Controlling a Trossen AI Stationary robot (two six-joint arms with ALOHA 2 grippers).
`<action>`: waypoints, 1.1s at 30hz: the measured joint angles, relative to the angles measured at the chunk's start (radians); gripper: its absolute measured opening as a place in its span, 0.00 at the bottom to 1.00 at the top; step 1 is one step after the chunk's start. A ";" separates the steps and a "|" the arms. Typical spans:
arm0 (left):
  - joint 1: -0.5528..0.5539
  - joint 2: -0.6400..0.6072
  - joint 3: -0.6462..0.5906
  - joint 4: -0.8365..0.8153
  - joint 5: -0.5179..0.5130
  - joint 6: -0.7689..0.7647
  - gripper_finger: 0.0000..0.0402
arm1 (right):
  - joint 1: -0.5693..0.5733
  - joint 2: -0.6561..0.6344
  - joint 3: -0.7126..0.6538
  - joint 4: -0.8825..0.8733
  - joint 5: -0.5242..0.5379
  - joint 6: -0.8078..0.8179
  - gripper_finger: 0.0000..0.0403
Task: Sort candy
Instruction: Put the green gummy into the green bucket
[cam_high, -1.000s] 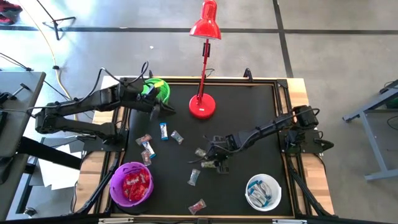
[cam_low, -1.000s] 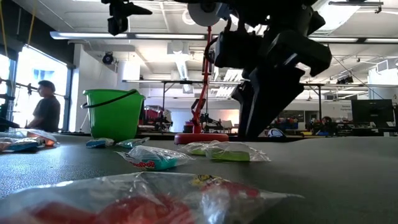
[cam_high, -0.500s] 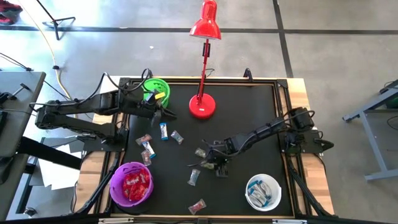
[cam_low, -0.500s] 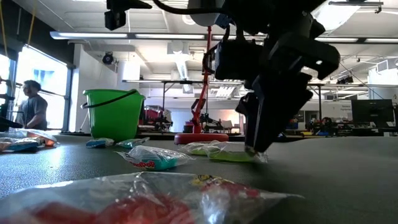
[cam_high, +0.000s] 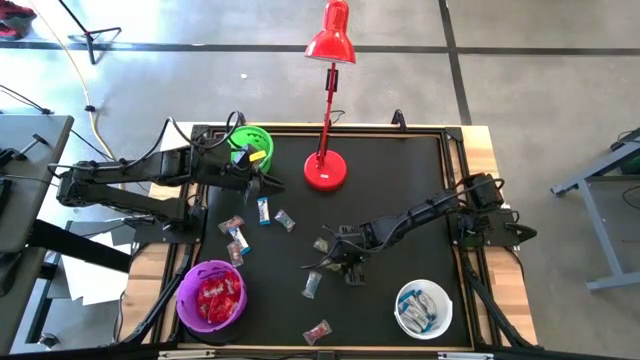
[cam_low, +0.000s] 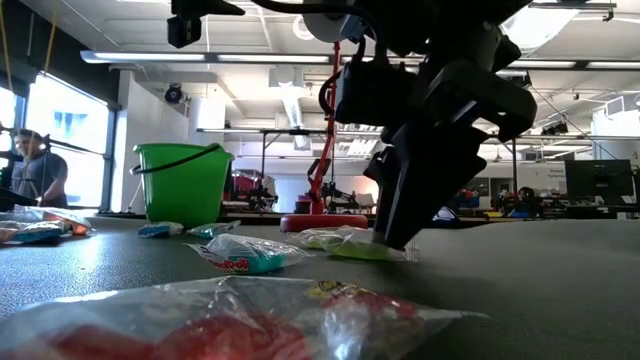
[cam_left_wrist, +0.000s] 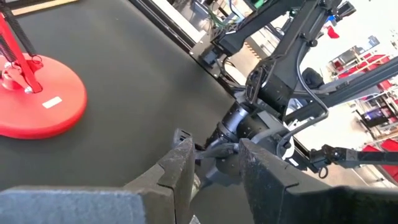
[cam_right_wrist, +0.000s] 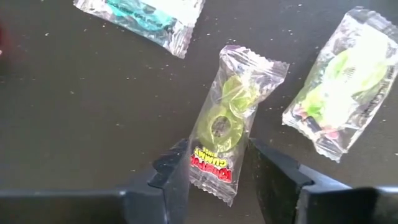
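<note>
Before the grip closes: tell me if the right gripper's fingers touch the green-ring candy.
Cannot tell. In the right wrist view the fingers straddle the green-ring candy, its wrapper edge meeting them, but no view shows contact plainly.

Two dark, near-black jointed arms of matte metal and plastic, each built of slim tubular links between thicker rounded joint housings; the left arm (cam_high: 130, 180) shows glossy highlights along its links; the right arm (cam_high: 430, 210) carries a boxy shoulder block at its base; thin black cables loop beside the joints; each ends in two flat, dark grey angular fingers (cam_right_wrist: 171, 171) with stepped, bevelled inner edges; the fingers (cam_left_wrist: 180, 165) look faintly textured.
</note>
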 joint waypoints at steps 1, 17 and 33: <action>0.000 0.000 0.000 0.000 0.000 0.000 0.28 | 0.000 0.000 0.000 0.000 0.000 -0.001 0.35; 0.000 0.000 0.000 -0.002 0.000 0.002 0.28 | -0.001 0.000 0.000 -0.010 0.000 -0.006 0.01; 0.001 0.000 0.000 -0.004 -0.003 0.052 0.28 | -0.108 -0.092 0.079 -0.172 0.267 0.046 0.00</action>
